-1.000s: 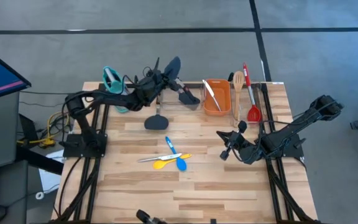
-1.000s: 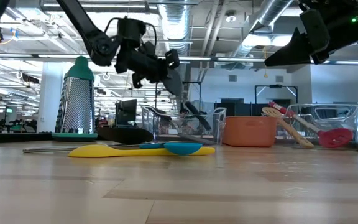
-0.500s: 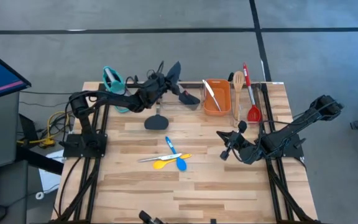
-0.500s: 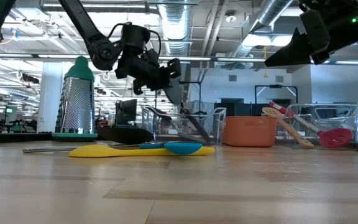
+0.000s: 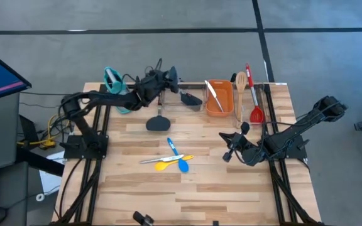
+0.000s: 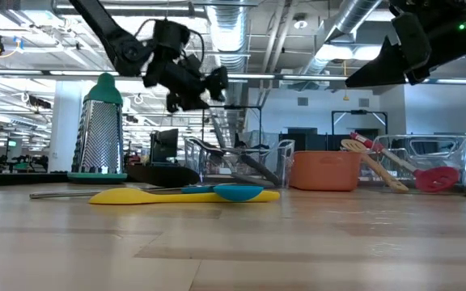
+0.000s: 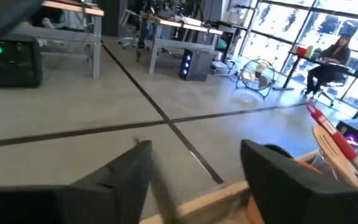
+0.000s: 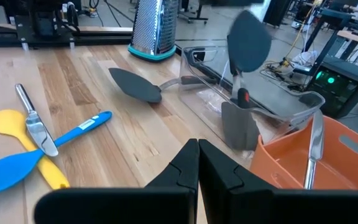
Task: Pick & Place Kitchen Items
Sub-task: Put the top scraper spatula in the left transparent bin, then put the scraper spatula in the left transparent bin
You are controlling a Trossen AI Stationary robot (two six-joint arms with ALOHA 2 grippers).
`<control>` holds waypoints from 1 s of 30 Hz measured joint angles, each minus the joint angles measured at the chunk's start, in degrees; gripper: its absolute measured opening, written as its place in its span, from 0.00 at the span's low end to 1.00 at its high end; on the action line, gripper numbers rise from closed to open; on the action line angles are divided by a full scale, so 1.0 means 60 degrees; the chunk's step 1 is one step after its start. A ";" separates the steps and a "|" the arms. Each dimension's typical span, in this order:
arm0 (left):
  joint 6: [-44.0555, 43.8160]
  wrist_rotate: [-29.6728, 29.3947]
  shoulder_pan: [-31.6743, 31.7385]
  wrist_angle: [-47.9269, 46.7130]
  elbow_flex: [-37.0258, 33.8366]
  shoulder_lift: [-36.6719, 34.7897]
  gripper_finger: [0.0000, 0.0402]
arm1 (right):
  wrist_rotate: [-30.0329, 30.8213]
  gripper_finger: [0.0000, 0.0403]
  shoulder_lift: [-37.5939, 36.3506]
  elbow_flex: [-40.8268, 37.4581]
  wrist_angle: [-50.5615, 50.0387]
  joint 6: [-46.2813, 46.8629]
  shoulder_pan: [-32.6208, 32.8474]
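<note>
My left gripper (image 5: 170, 76) hangs open over the clear tray (image 5: 171, 102) at the table's far edge; a blurred dark strip shows between its fingers (image 7: 135, 165). Under it a dark utensil with an oval head (image 8: 248, 40) stands head-up in that tray, beside a black spatula (image 5: 191, 98). A dark grey scoop (image 5: 158, 123) lies in front of the tray. The blue and yellow spoons (image 5: 176, 161) lie crossed with a knife at mid-table. My right gripper (image 5: 231, 145) is shut and hovers right of them.
An orange tub (image 5: 217, 98) with a silver knife stands right of the tray. A second clear tray (image 5: 261, 94) holds the wooden slotted spoon (image 5: 241, 88) and the red spoon (image 5: 255, 113). A steel grater (image 5: 113, 81) stands at the far left.
My left gripper has opened and let go of the dark utensil, whose head no longer sticks out past its fingers; the utensil now stands in the clear tray. The gripper has hardly moved.
</note>
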 joint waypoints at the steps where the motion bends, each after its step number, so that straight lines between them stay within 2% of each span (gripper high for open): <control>1: 0.0006 -0.0001 0.0038 -0.0302 0.0000 -0.0285 0.62 | -0.0013 0.00 0.0000 0.0000 -0.0055 0.0031 0.0000; 4: 0.0077 0.0089 0.0062 -0.1449 0.0000 -0.1273 0.70 | -0.0052 0.00 0.0000 0.0000 -0.0349 0.0267 0.0000; 7: 0.0644 0.0804 -0.0006 -0.2891 0.0002 -0.2368 0.72 | -0.0053 0.00 0.0000 0.0000 -0.0522 0.0435 0.0000; 13: 0.1624 0.2687 -0.0402 -0.6073 0.0004 -0.4455 0.68 | -0.0053 0.00 0.0000 0.0000 -0.0554 0.0525 0.0000; 16: 0.1491 0.3241 -0.0769 -0.7677 0.0004 -0.5225 0.64 | -0.0053 0.00 0.0000 0.0000 -0.0554 0.0524 0.0000; 21: -0.0259 0.3568 -0.1558 -0.9798 0.0004 -0.5938 0.60 | -0.0053 0.00 0.0000 0.0000 -0.0547 0.0524 0.0000; 26: -0.1945 0.3838 -0.2205 -1.1565 0.0000 -0.6082 0.59 | -0.0050 0.00 0.0000 0.0000 -0.0501 0.0524 0.0000; 30: -0.1238 0.4102 -0.2877 -1.1975 0.0000 -0.6025 0.59 | -0.0049 0.00 0.0000 0.0000 -0.0485 0.0524 0.0000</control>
